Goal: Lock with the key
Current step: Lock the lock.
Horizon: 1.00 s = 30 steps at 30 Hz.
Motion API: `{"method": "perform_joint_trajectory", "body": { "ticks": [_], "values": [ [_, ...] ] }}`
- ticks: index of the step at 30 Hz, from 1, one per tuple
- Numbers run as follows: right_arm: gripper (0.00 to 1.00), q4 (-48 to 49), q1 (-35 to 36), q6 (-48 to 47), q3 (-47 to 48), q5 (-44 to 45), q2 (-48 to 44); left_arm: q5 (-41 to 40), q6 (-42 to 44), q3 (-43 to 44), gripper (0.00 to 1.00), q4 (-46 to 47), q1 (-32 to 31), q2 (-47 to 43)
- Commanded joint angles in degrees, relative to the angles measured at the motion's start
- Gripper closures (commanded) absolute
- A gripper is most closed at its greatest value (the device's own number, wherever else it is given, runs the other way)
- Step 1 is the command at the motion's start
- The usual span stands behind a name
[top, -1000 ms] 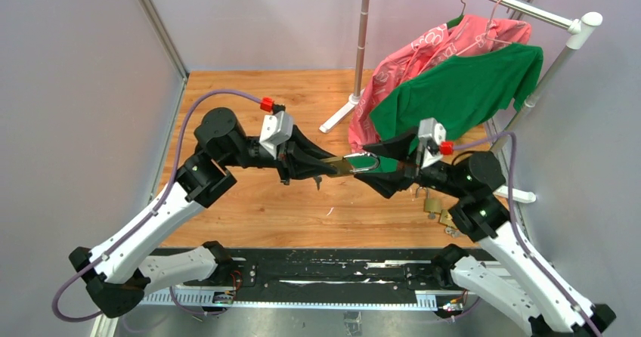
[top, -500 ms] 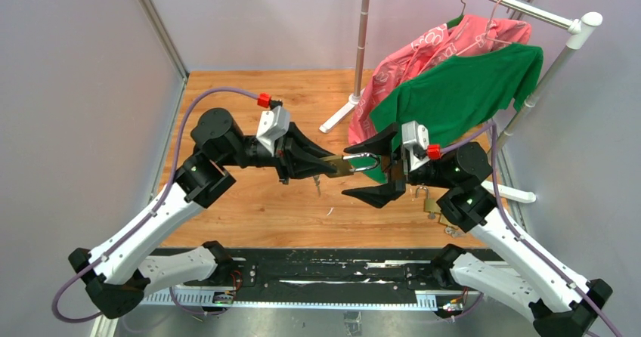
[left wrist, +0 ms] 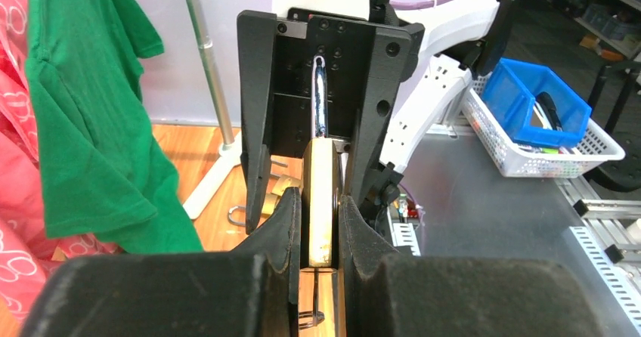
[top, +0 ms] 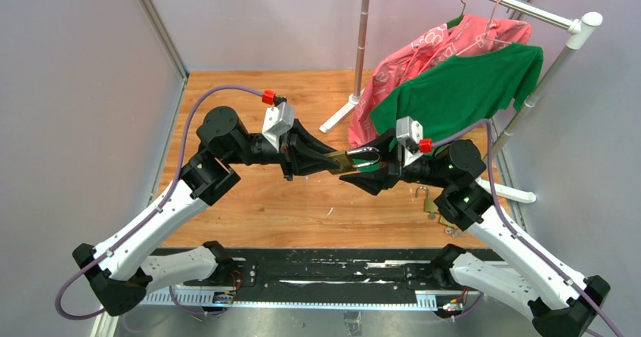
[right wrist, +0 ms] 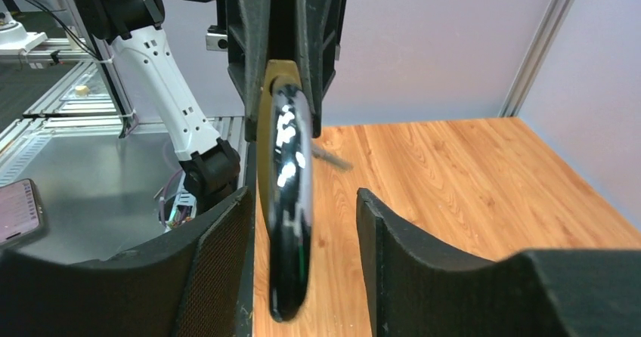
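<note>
My left gripper (top: 337,161) is shut on the brass body of a padlock (top: 349,161) and holds it above the wooden floor. The lock's silver shackle (top: 367,156) points at my right gripper (top: 372,163). In the left wrist view the brass body (left wrist: 321,193) is pinched between my fingers, with the shackle (left wrist: 320,95) beyond it. A wire key ring (left wrist: 311,318) hangs under the lock. In the right wrist view the right gripper (right wrist: 302,201) is open, with the shackle (right wrist: 291,201) between its fingers, near the left one and not clamped.
A second brass padlock (top: 431,201) with keys lies on the wooden floor (top: 249,201) near the right arm. A clothes rack (top: 514,8) with a green shirt (top: 461,88) and a pink garment (top: 423,50) stands at the back right. Grey walls enclose the floor.
The right gripper partly closed, turned and moved left; its fingers now flank the shackle with a narrower gap. The left gripper kept its hold on the padlock and shifted slightly right.
</note>
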Motion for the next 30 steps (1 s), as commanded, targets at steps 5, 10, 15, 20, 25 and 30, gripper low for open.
{"method": "perform_joint_trajectory", "body": {
  "ticks": [5, 10, 15, 20, 25, 30],
  "values": [
    [0.43, 0.2, 0.5, -0.4, 1.2, -0.8, -0.7, 1.0, -1.5, 1.3, 1.00, 6.1, 0.0, -0.6],
    [0.40, -0.9, 0.4, -0.5, 3.0, -1.4, 0.4, 1.5, -1.1, 1.5, 1.00, 6.1, 0.0, -0.4],
    [0.42, 0.5, 0.4, 0.9, 3.8, -2.3, 1.7, 1.7, -0.7, 0.9, 1.00, 6.1, 0.0, -0.6],
    [0.92, -0.2, 0.5, 1.0, 4.5, -2.8, 2.5, 2.0, 0.0, 1.3, 1.00, 6.2, -0.1, -0.3],
    [1.00, 0.9, 0.4, 0.8, 3.0, -1.1, 0.6, 1.2, -0.9, -0.1, 1.00, 6.1, -0.1, -0.8],
    [1.00, 10.3, 0.5, 3.8, -1.2, 3.5, -1.8, -1.0, -3.8, -1.6, 0.93, 9.1, 0.0, -1.1]
  ]
}}
